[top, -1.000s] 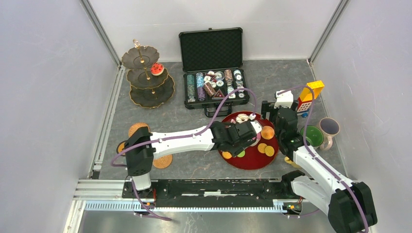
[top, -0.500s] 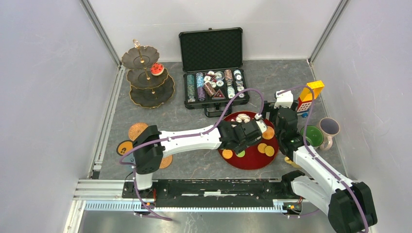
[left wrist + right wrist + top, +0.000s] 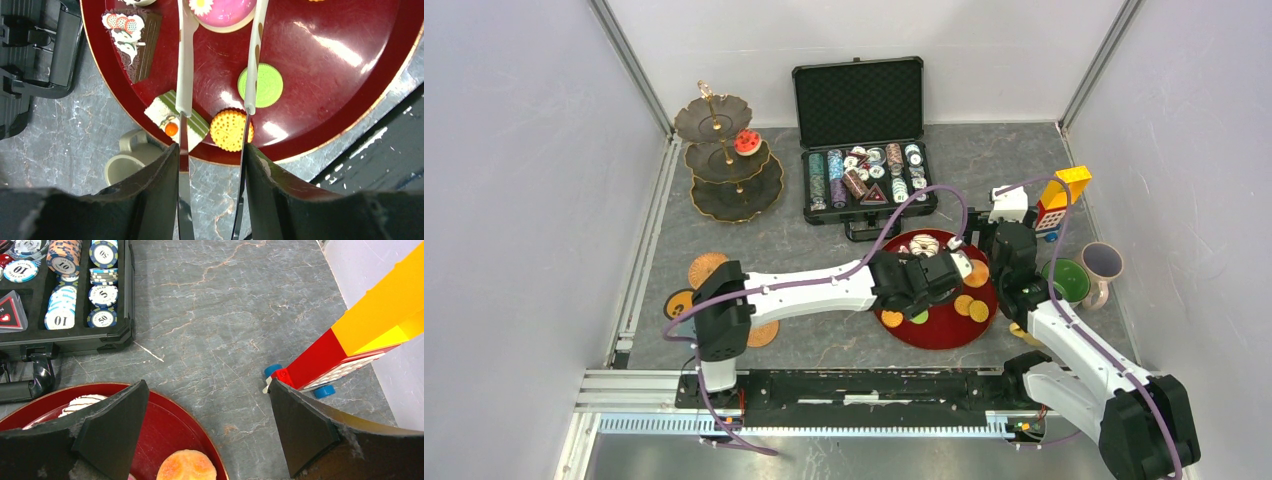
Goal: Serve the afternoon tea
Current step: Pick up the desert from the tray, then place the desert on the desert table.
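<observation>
My left gripper (image 3: 212, 150) is shut on a pair of tongs (image 3: 184, 75), whose white tips hang open over the dark red plate (image 3: 350, 75). A pink frosted donut (image 3: 222, 12) lies between the tips at the far end. Near them lie a green round (image 3: 267, 85), an orange round (image 3: 231, 130), a green-striped cake slice (image 3: 162, 107) and a chocolate slice (image 3: 132, 40). My right gripper (image 3: 210, 440) is open and empty over the plate's far right rim (image 3: 200, 430), above an orange donut (image 3: 187, 466). The dark three-tier stand (image 3: 729, 160) stands at the far left with a red sweet (image 3: 747, 141) on it.
An open black case of poker chips (image 3: 864, 170) stands behind the plate. A red-yellow block tower (image 3: 1059, 200) is at the far right, with a green mug (image 3: 1067, 280) and a pale pink mug (image 3: 1104, 262) near it. A beige mug (image 3: 125, 167) sits beside the plate. Round coasters (image 3: 707, 268) lie left.
My left gripper has shifted slightly to the right over the plate with the tongs. The right arm has not moved.
</observation>
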